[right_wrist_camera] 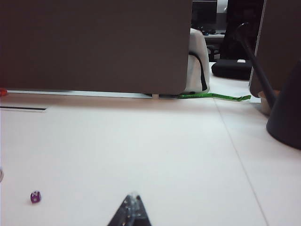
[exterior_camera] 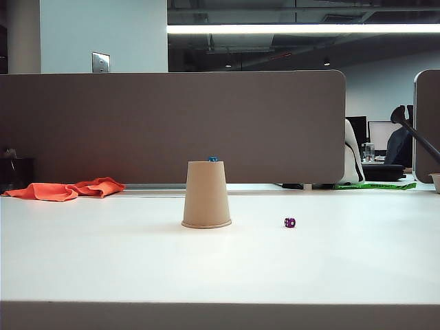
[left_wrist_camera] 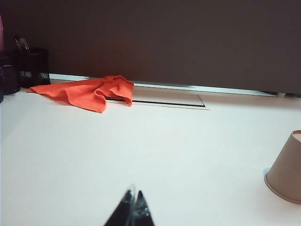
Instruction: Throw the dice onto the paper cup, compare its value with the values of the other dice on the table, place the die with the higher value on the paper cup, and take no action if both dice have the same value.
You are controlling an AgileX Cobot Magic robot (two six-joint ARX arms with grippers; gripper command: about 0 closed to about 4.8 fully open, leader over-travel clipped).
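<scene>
Jaws pressed together and holding nothing, both the left gripper (left_wrist_camera: 133, 207) and right gripper (right_wrist_camera: 132, 209) are hanging back from the upturned cup (exterior_camera: 206, 194), where the blue die (exterior_camera: 213, 159) is already sitting, leaving only the comparison with the purple die (exterior_camera: 290, 223) lying right of the cup.

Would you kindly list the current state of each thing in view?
paper cup: upside down, upright on table.
blue die: resting on the cup's upturned base.
purple die: on table, apart from cup.
orange cloth: crumpled by the divider.
left claw: shut, empty.
right claw: shut, empty.
</scene>
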